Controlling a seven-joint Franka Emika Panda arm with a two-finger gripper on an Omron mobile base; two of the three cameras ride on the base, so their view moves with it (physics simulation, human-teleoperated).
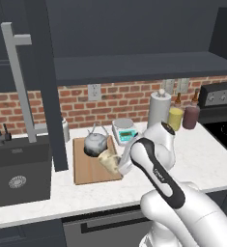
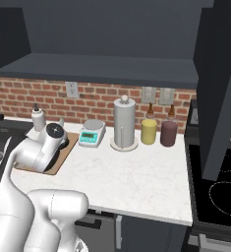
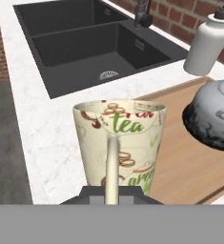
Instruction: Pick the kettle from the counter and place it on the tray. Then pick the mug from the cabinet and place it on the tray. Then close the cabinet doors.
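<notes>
Sideways, the mug (image 1: pixel 109 161) lies tilted over the tray (image 1: pixel 86 169).

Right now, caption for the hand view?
Pincer grips the mug by its handle above the tray, kettle alongside.

White speckled counter (image 1: pixel 202 159) carries the wooden tray (image 1: pixel 88 169), scale (image 1: pixel 124 130), soap bottle (image 3: pixel 208 44), paper-towel holder (image 2: pixel 124 123) and two canisters (image 2: pixel 148 131)
</notes>
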